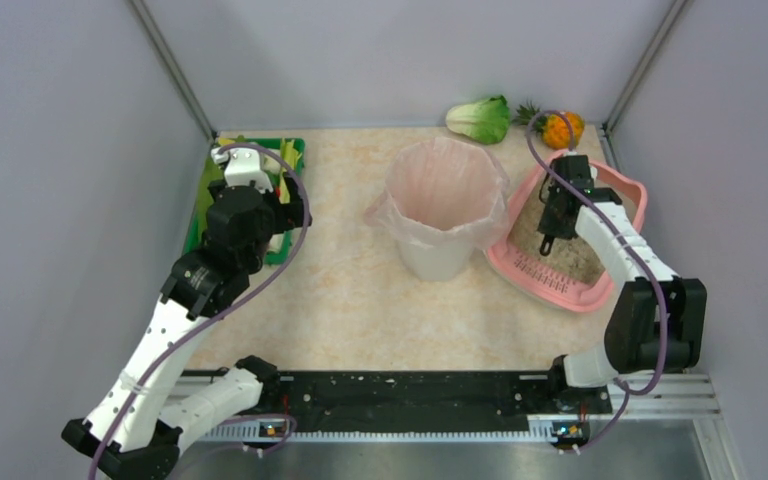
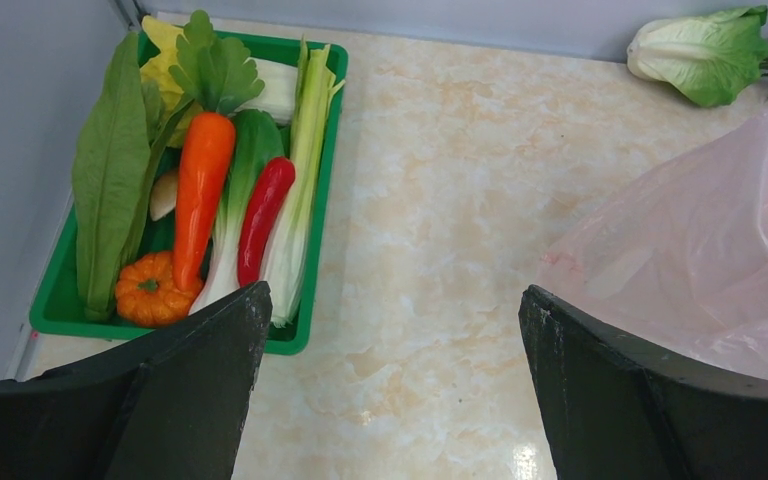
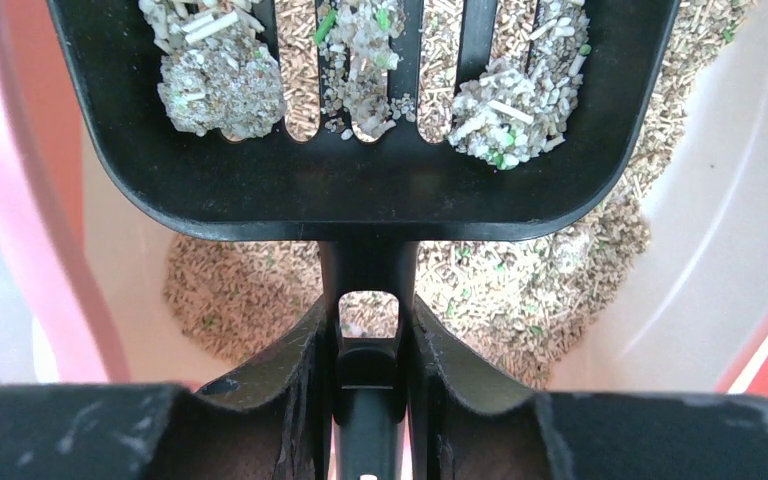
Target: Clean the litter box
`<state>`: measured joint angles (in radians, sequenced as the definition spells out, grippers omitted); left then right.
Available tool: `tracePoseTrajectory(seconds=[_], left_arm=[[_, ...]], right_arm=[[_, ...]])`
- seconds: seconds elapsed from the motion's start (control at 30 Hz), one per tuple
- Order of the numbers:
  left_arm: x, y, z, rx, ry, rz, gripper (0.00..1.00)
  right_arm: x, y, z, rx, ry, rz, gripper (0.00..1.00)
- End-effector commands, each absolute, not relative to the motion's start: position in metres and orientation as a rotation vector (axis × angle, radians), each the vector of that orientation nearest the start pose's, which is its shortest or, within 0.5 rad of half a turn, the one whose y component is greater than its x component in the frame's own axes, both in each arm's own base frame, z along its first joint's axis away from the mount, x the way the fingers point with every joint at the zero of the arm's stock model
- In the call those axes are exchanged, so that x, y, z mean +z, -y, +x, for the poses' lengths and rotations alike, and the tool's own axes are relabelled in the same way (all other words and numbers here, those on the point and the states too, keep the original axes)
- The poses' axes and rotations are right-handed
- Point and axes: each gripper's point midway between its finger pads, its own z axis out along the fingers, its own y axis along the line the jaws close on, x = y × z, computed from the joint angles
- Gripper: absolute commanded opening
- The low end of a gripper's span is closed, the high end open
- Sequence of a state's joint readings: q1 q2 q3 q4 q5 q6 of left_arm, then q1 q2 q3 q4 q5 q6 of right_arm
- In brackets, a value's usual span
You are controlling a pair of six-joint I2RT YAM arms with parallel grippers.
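Note:
The pink litter box [image 1: 550, 288] lies at the right of the table, with beige pellet litter [image 3: 240, 295] heaped against its wall [image 3: 720, 230]. My right gripper [image 3: 368, 330] is shut on the handle of a black slotted scoop [image 3: 360, 190]. The scoop is held over the litter inside the box [image 1: 548, 240]. Three pale clumps rest on its blade, at the left [image 3: 215, 85], middle [image 3: 360, 70] and right [image 3: 505, 110]. My left gripper [image 2: 390, 310] is wide open and holds nothing. It hangs over bare tabletop between the green tray and the bin.
A white bin [image 1: 435, 255] with a pink liner [image 2: 700, 250] stands just left of the litter box. A green tray [image 2: 305, 335] of toy vegetables sits at the back left. A cabbage [image 1: 480, 118] and a small pineapple [image 1: 560, 128] lie along the back wall.

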<state>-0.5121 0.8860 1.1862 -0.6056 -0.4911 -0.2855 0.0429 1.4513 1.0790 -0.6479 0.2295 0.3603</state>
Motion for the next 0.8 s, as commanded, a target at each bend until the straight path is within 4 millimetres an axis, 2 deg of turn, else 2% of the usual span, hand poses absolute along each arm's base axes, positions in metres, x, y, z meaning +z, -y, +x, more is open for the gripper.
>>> tracePoseTrajectory(seconds=[0.0, 0.27, 0.43, 0.53, 0.6, 0.67, 0.73, 0.77], left_arm=[[0.35, 0.076, 0.284, -0.12, -1.787, -0.128, 0.99], [0.339, 0.09, 0.294, -0.161, -1.797, -0.104, 0.99], [0.334, 0.095, 0.296, -0.182, -1.802, -0.093, 0.99], [0.331, 0.099, 0.297, -0.199, -1.807, -0.083, 0.99], [0.33, 0.1, 0.297, -0.202, -1.807, -0.08, 0.99], [0.33, 0.1, 0.297, -0.205, -1.806, -0.078, 0.99], [0.331, 0.099, 0.295, -0.204, -1.802, -0.08, 0.99], [0.331, 0.099, 0.295, -0.202, -1.804, -0.08, 0.99]], right_arm=[[0.128, 0.012, 0.321, -0.121, -2.589, 0.496, 0.0], [0.136, 0.002, 0.292, -0.044, -2.759, 0.409, 0.0], [0.144, 0.001, 0.283, -0.045, -2.784, 0.405, 0.0], [0.141, -0.007, 0.278, 0.081, -2.829, 0.425, 0.0], [0.138, -0.025, 0.277, 0.302, -2.838, 0.429, 0.0], [0.133, -0.016, 0.275, 0.269, -2.836, 0.511, 0.0], [0.132, -0.019, 0.275, 0.354, -2.833, 0.517, 0.0], [0.13, -0.008, 0.274, 0.263, -2.832, 0.573, 0.0]])
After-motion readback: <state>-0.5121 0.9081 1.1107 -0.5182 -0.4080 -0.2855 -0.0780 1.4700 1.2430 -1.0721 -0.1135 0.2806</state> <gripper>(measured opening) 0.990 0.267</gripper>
